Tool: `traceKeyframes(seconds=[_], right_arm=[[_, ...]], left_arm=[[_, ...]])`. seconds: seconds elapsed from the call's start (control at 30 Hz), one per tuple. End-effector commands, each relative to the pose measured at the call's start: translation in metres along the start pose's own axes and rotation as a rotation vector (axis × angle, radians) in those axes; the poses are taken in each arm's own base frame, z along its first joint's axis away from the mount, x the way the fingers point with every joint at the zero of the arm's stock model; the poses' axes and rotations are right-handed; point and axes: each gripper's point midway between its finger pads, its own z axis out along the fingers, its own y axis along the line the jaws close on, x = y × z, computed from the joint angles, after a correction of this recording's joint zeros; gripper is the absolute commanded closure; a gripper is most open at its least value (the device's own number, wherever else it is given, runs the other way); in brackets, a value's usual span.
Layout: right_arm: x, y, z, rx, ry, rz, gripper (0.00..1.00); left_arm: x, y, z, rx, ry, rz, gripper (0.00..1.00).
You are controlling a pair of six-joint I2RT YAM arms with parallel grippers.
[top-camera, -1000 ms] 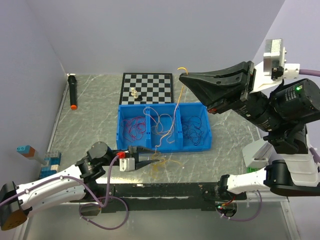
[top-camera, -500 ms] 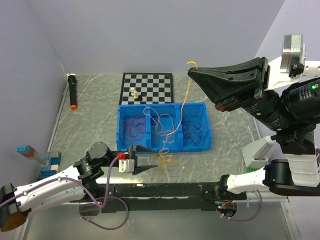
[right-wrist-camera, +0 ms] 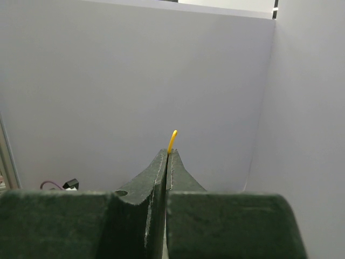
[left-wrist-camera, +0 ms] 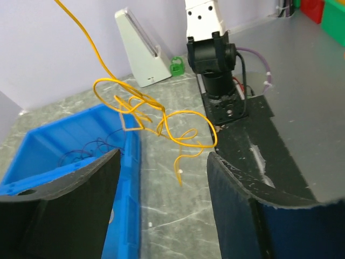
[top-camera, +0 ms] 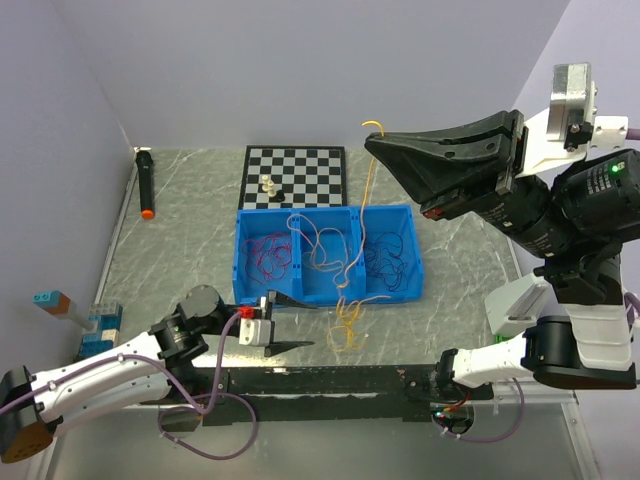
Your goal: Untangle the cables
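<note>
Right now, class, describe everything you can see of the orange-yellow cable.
The orange-yellow cable is a hair-thin wire. Its top end is pinched in the shut right gripper, a short curl poking above. It hangs nearly straight past the blue bin, ending in loose tangled loops beside its front wall, ahead of the open left gripper, which does not touch it.

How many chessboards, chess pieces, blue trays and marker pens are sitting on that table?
Chessboard: 1
Chess pieces: 2
Blue tray: 1
Marker pen: 1
Total: 5
</note>
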Motion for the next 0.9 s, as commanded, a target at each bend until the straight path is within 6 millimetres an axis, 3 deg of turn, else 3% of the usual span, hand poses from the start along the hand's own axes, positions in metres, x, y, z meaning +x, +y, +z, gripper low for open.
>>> traceKeyframes(seconds=[0.0,0.27,0.37,0.47,0.53,0.87], right_arm=[[-0.022,0.004,-0.001,-0.023,-0.064,-0.010,1.00],[-0.026,0.005,-0.002,-0.030,-0.078,-0.011,1.00],[-0.029,0.005,-0.002,-0.029,-0.083,-0.011,1.00],[-0.029,0.005,-0.002,-0.033,-0.085,-0.012,1.00],[-0.029,0.005,-0.002,-0.030,-0.083,-0.018,1.00],[-0.035,0.002,-0.003,-0.021,-0.083,-0.036,1.00]], left_arm=[[-0.016,-0.009,0.005,0.043,-0.050,-0.119,0.27],[-0.001,-0.030,0.004,0.068,0.022,-0.430,0.29],[0.010,-0.030,0.003,0.035,0.051,-0.473,0.41],[0.013,-0.029,0.002,0.028,0.049,-0.456,0.65],[0.013,-0.030,0.001,0.032,0.047,-0.434,0.71],[0.017,-0.035,-0.005,0.054,0.053,-0.366,0.62]])
